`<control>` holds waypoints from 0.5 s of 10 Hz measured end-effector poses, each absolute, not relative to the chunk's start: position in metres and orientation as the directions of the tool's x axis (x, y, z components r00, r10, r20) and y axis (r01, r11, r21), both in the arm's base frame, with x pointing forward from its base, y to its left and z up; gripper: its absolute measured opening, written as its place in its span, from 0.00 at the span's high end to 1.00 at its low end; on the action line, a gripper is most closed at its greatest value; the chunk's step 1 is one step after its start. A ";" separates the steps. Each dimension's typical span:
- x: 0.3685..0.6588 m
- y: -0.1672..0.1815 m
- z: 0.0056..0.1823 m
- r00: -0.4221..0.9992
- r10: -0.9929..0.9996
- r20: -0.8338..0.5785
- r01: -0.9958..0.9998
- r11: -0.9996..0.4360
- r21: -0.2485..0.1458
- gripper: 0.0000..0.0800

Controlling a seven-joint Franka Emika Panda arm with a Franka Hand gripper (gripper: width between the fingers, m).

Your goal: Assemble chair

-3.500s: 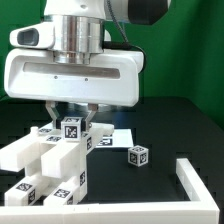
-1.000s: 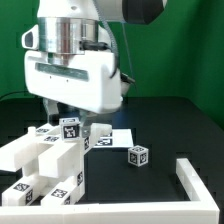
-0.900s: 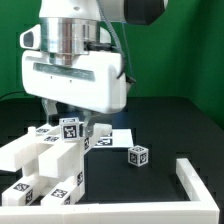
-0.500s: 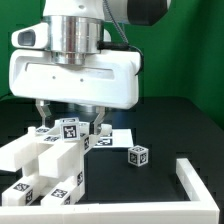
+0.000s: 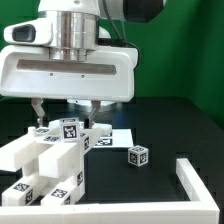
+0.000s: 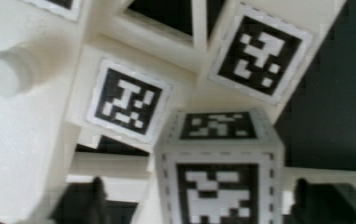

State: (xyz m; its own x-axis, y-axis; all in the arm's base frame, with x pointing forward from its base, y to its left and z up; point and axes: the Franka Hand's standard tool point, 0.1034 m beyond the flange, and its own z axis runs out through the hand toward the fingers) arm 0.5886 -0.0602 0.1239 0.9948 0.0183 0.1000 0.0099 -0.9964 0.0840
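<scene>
Black table [image 5: 175,130]; chair assembly [image 5: 30,155] sits near, at the exterior view's left. I see fingers [image 5: 96,108] spread, one each side of its upright tagged block [image 5: 70,130]. Loose tagged cube [image 5: 138,154] lies apart, toward the exterior view's right.

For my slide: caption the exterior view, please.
Open gripper poised over a tagged block on stacked white chair parts; cube nearby.

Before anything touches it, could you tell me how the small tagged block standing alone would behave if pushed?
The small tagged block looks like rigid plastic, so it probably won't flex. Its flat faces suggest it would slide on the black table rather than roll. Squat and small, it likely stays upright and feels light.
</scene>
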 end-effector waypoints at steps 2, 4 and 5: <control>0.587 -0.062 0.123 0.995 0.012 0.098 0.004 -0.997 0.083 0.51; 0.587 -0.062 0.123 0.995 0.010 0.098 0.002 -0.997 0.083 0.65; 0.587 -0.062 0.123 0.995 -0.015 0.100 -0.023 -0.996 0.081 0.65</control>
State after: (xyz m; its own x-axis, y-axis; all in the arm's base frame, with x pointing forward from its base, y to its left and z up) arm 0.5871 -0.0623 0.1226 0.9949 -0.0150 0.0996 -0.0232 -0.9964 0.0811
